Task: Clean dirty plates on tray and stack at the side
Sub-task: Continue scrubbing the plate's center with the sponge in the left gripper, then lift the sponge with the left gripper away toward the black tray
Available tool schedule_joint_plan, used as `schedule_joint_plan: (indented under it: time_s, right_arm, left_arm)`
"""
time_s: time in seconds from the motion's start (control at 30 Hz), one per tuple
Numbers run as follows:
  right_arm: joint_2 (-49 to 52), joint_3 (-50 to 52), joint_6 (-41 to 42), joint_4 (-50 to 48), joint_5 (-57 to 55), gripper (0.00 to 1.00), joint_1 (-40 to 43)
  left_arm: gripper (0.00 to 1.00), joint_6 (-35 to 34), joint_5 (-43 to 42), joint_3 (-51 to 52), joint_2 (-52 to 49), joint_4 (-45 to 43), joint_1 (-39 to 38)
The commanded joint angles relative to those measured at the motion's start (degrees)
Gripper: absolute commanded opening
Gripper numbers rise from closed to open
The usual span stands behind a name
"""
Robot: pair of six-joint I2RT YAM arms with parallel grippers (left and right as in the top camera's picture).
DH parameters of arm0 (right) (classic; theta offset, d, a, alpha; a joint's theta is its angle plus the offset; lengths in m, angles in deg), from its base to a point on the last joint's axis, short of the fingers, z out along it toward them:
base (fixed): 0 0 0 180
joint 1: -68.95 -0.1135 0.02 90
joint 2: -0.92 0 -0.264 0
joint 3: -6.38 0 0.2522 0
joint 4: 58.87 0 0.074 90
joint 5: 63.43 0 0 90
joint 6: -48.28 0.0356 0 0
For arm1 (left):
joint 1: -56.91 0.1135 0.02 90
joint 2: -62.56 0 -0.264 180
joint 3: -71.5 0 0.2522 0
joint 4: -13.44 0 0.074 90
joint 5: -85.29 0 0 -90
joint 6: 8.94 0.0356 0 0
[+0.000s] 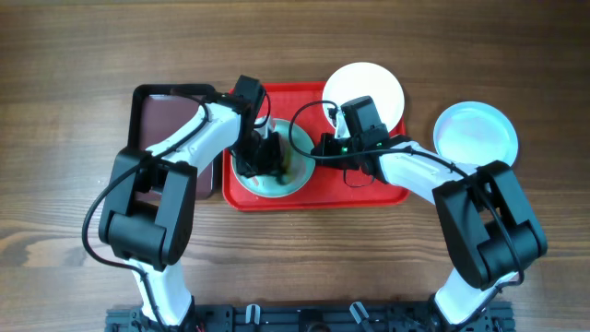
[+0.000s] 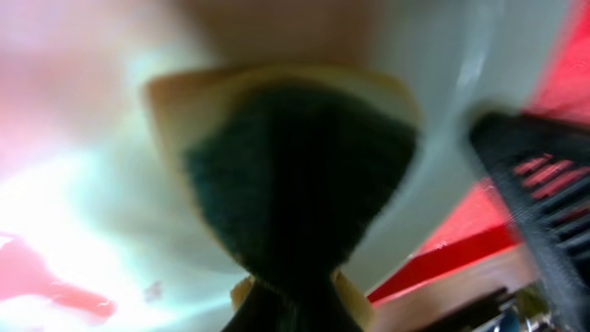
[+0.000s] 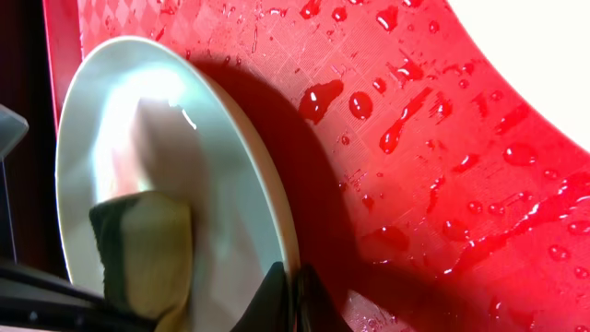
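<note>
A pale blue plate [image 1: 286, 180] stands tilted on the left part of the red tray [image 1: 369, 189]. My right gripper [image 1: 318, 148] is shut on its right rim; the right wrist view shows the fingers [image 3: 293, 290] pinching the rim of this plate [image 3: 184, 138]. My left gripper [image 1: 260, 159] is shut on a green and yellow sponge [image 2: 295, 184] pressed against the plate's face [image 2: 442, 92]. The sponge also shows in the right wrist view [image 3: 147, 254]. A white plate [image 1: 373, 83] lies over the tray's back right corner. A second pale blue plate [image 1: 475, 132] lies on the table to the right.
A dark maroon tray with a black rim [image 1: 166, 120] lies left of the red tray, under my left arm. The red tray's floor [image 3: 415, 138] is wet with water drops. The wooden table [image 1: 64, 184] surrounds everything.
</note>
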Motion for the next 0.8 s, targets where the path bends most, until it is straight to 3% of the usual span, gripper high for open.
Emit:
schedule_joint_plan:
  time_s: [0.0, 0.17, 0.23, 0.27, 0.33, 0.5, 0.6, 0.77]
  right_arm:
    - [1.3, -0.4, 0.3, 0.1, -1.1, 0.04, 0.4]
    - [1.3, -0.4, 0.3, 0.1, -1.1, 0.04, 0.4]
    - [1.3, -0.4, 0.3, 0.1, -1.0, 0.04, 0.4]
    - [1.4, -0.4, 0.3, 0.1, -0.9, 0.04, 0.4]
    - [1.3, -0.4, 0.3, 0.1, -0.9, 0.04, 0.4]
    - [1.4, -0.4, 0.3, 0.2, -0.9, 0.04, 0.4]
    - [1.3, -0.4, 0.2, 0.3, -0.9, 0.04, 0.4]
    - [1.3, -0.4, 0.1, 0.4, -0.9, 0.04, 0.4]
  left_arm:
    - [0.04, -1.9, -4.6, 0.4, -1.0, -7.8, -0.3]
    - [0.04, -5.5, -1.4, 0.4, -1.0, -18.7, -0.3]
    - [0.04, -9.5, 11.3, 0.4, -1.0, -18.1, -0.3]
    - [0.04, -13.3, 21.5, 0.4, -1.0, -14.6, -0.3]
    - [0.04, -17.3, 30.8, 0.3, -1.0, -8.4, -0.1]
    - [0.04, -15.9, 33.0, -3.6, 1.4, 0.1, -0.1]
    - [0.04, -11.9, 33.0, -10.3, 5.7, 4.8, -0.1]
    - [0.04, -10.9, 32.8, -19.1, 12.2, 11.6, 0.2]
